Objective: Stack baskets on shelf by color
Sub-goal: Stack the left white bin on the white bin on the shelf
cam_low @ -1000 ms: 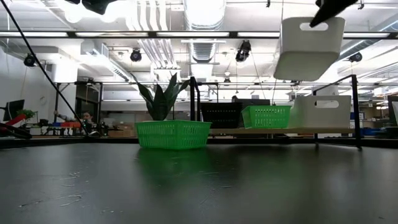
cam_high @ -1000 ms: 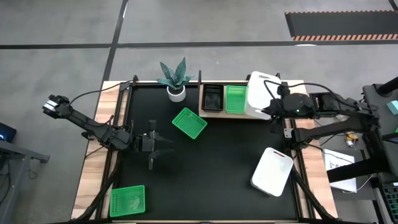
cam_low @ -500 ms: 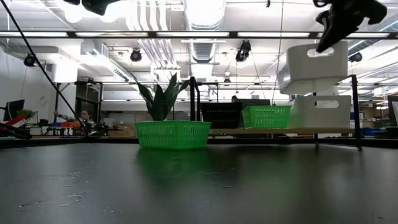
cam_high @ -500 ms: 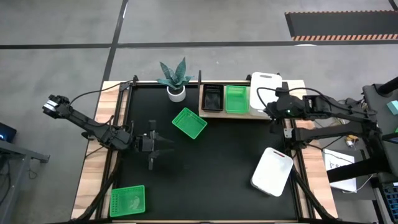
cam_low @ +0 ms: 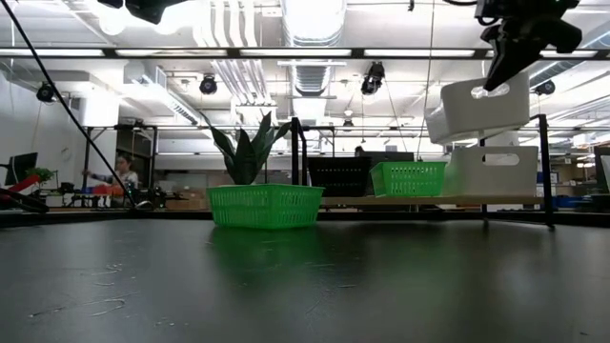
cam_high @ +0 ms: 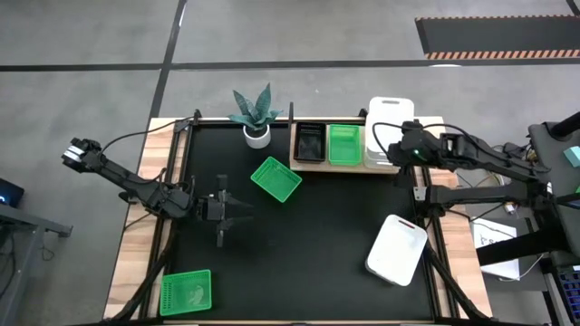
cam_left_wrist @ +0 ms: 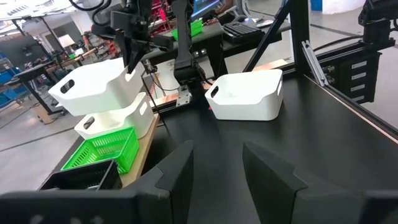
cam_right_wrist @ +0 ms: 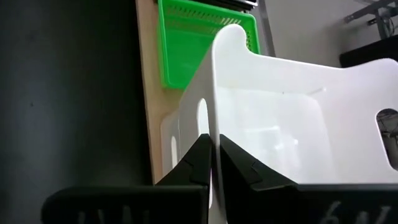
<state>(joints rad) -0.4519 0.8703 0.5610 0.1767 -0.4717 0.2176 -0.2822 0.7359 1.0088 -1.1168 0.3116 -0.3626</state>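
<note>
My right gripper (cam_high: pixel 401 145) is shut on a white basket (cam_high: pixel 388 118) and holds it over the shelf's (cam_high: pixel 308 164) right end, above a second white basket (cam_low: pixel 496 171) standing there. A black basket (cam_high: pixel 309 142) and a green basket (cam_high: pixel 343 143) sit side by side on the shelf. A loose green basket (cam_high: pixel 275 178) stands on the table near the shelf; another green one (cam_high: pixel 186 292) lies at the near left corner. A third white basket (cam_high: pixel 397 249) lies near the right edge. My left gripper (cam_high: pixel 243 210) waits open over the table's left middle. My right gripper pinches the white basket's short end wall (cam_right_wrist: pixel 213 127), the one with a handle slot, one finger inside the basket and one outside. The fingers (cam_low: pixel 503 59) come from above, pointing down. The basket hangs clear of the white one below it, tilted, its free end (cam_low: pixel 440 119) lower.
A white pot with a green plant (cam_high: pixel 256 134) stands just left of the shelf at the far edge. The middle of the black tabletop (cam_high: pixel 317 235) is bare. A person (cam_low: pixel 122 176) sits in the room beyond the table.
My right gripper has carried the white basket down and a little toward the far edge, closer to the white basket on the shelf. The held basket has tipped from hanging steeply to lying nearer level.
</note>
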